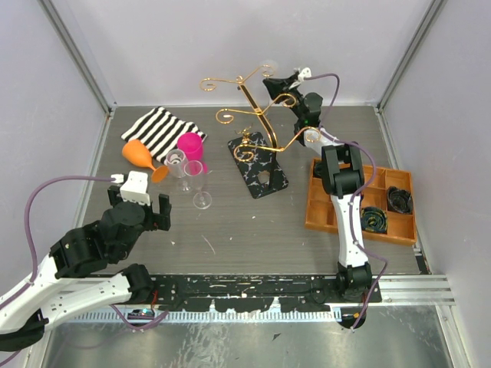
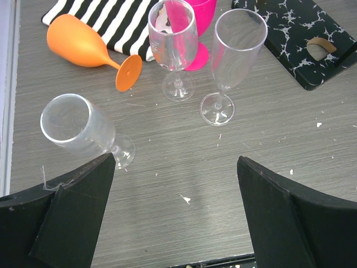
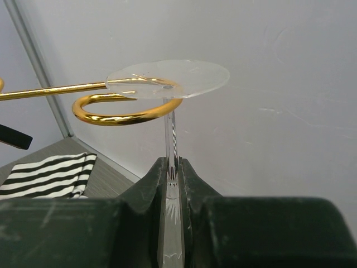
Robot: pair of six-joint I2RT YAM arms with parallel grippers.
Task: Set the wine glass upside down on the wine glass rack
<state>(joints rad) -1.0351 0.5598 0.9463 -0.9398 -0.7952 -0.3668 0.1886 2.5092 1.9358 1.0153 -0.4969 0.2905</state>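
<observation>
Clear wine glass, upside down, stem pinched in the narrow right gripper; just above it, its foot tops the gold wire rack curl; left gripper gapes wide.

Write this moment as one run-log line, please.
right hand: shut on wine glass stem | foot above hook of wine glass rack | left hand: open, empty | glass not yet released

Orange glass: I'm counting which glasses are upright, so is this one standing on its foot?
No, the orange glass lies tipped on its side on the table, its stem roughly level.
</observation>
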